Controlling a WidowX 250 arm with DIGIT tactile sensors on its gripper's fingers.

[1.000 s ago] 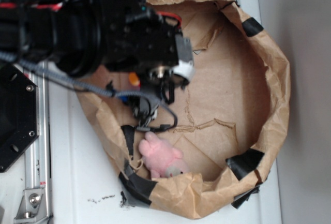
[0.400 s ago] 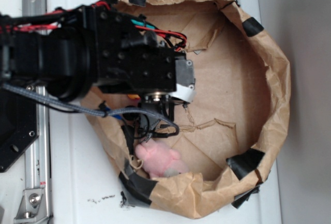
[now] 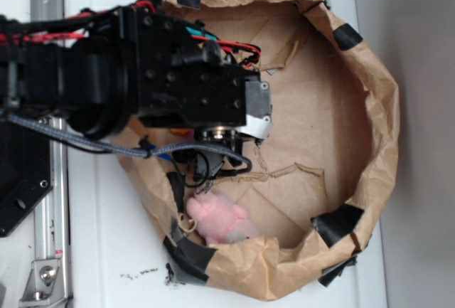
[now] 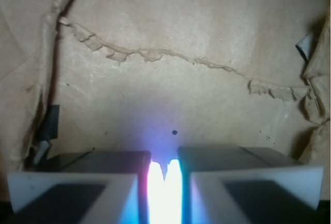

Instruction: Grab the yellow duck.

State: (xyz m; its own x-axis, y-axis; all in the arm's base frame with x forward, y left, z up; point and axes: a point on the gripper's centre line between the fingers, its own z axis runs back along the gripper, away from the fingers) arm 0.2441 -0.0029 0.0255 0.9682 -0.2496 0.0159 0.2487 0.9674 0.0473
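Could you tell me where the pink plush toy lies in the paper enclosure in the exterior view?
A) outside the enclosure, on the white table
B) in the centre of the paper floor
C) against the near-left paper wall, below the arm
C: the pink plush toy rests against the crumpled paper wall, below the arm.

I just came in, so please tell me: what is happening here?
A black robot arm reaches into the crumpled brown paper bin. Its tool sits low over the paper floor, fingers close together with only glare between. The yellow duck is not clearly visible; a fuzzy pink plush toy lies nearby.
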